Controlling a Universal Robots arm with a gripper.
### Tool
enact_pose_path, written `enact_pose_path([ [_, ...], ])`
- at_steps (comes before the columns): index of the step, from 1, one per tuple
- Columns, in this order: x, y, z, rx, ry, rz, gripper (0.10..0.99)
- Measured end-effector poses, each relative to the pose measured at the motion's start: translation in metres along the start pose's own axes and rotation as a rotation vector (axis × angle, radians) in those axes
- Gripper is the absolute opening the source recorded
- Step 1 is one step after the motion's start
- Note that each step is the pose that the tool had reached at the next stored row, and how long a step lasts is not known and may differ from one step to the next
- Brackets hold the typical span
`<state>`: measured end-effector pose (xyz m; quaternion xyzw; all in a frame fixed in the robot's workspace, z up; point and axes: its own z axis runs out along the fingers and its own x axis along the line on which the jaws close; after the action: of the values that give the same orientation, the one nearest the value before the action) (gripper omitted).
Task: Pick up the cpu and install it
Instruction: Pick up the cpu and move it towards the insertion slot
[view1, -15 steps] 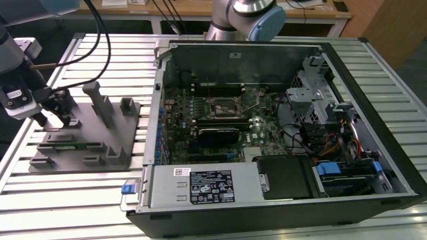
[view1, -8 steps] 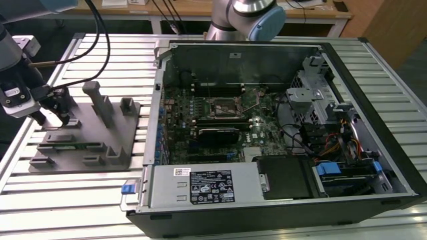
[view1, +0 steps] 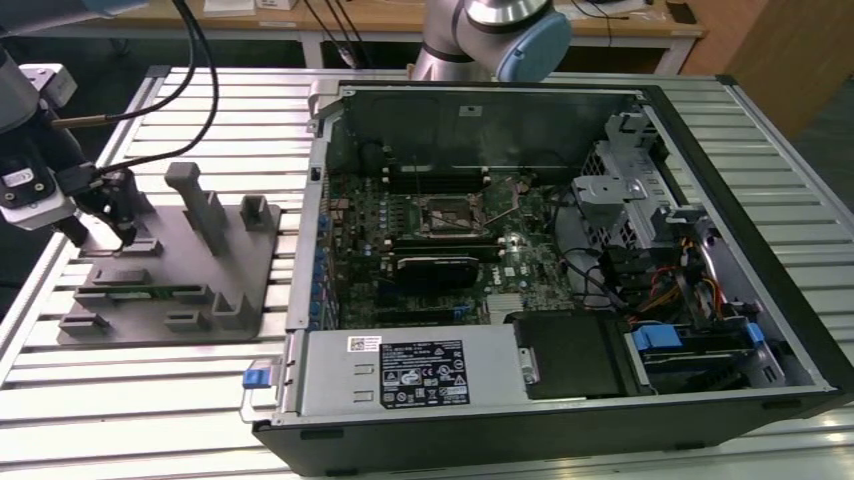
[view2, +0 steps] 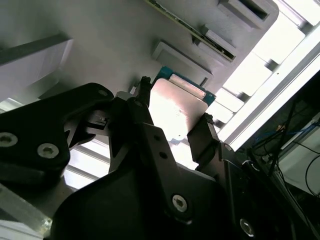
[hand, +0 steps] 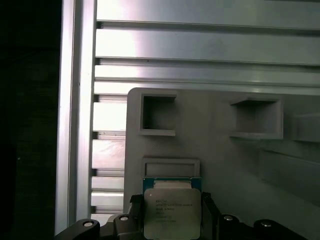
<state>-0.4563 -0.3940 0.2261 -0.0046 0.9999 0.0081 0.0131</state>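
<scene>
The cpu (hand: 172, 210) is a small square chip with a silver top plate and a thin green rim. It sits between my gripper's (hand: 171, 200) two black fingers, which press on its opposite edges. In the second wrist view the cpu (view2: 177, 107) reflects light between the fingers (view2: 205, 137). In the exterior view my gripper (view1: 100, 238) hangs low over the grey fixture tray (view1: 174, 300) at the exterior view's left. The motherboard socket (view1: 447, 212) lies inside the open computer case (view1: 561, 250), far from the gripper.
The tray carries upright grey posts (view1: 200, 205), small pockets (hand: 159, 115) and a memory stick (view1: 140, 293). A slatted aluminium table (view1: 134, 400) lies under everything. The arm's base (view1: 487, 35) stands behind the case. A power supply (view1: 407, 372) fills the case's front.
</scene>
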Motion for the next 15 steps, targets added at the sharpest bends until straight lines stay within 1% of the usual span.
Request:
enact_pose_path([
  [9,-0.0002,0.0001,-0.0069,0.000,0.0000,0.000,0.545],
  [15,-0.0003,0.0002,-0.0137,0.000,0.0000,0.000,0.545],
])
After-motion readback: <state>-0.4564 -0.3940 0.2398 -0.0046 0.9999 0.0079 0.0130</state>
